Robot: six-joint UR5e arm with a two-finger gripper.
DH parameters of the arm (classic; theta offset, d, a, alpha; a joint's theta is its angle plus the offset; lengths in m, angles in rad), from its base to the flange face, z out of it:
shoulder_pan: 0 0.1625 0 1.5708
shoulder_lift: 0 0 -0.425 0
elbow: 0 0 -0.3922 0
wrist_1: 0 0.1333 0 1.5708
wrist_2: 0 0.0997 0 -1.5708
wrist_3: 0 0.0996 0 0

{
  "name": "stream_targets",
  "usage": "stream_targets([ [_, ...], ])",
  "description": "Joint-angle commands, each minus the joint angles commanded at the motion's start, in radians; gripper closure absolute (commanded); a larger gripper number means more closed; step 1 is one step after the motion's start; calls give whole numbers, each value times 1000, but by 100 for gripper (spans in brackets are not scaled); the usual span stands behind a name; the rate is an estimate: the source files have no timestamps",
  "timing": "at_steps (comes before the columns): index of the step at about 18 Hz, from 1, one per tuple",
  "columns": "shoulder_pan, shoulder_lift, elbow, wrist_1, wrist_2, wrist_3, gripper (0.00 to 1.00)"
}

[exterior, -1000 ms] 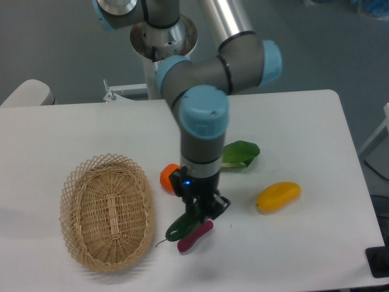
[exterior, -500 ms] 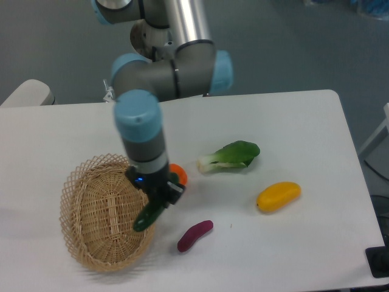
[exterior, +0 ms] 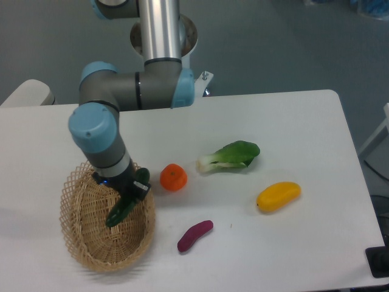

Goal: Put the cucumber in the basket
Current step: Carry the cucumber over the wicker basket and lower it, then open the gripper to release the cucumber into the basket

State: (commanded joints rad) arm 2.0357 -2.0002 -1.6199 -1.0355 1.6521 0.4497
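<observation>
The dark-green cucumber [exterior: 120, 211] hangs tilted in my gripper [exterior: 129, 196], which is shut around its middle. It is over the inside of the oval tan wicker basket [exterior: 79, 237] at the front left of the table, above the basket's right half. I cannot tell whether its lower end touches the basket floor. The arm reaches down from the back over the basket's far rim.
An orange [exterior: 173, 177] lies just right of the basket. A purple eggplant piece [exterior: 194, 236] lies at the front centre. A bok choy [exterior: 232, 155] and a yellow mango-like fruit [exterior: 278, 196] lie to the right. The white table's edge [exterior: 346, 121] runs at the right.
My gripper has carried the cucumber left, from beside the purple piece, past the basket's right rim, to over the basket's inside. The orange is now uncovered.
</observation>
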Motion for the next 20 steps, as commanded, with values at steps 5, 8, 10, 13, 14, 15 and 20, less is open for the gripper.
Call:
stream_targets([
  [5,-29,-52,11,18,0,-74,78],
  [8,-37,-63,3,22,0,-80,77],
  [10,-48,-75,-2,23,3,-82,76],
  [13,-57,-78,-3,25,21,-79,73],
  [14,-57,-78,2,25,21,-80,66],
  [15,-57,-78,8,23,21,-80,46],
  [20,-55,-65,57,23,28,-65,0],
])
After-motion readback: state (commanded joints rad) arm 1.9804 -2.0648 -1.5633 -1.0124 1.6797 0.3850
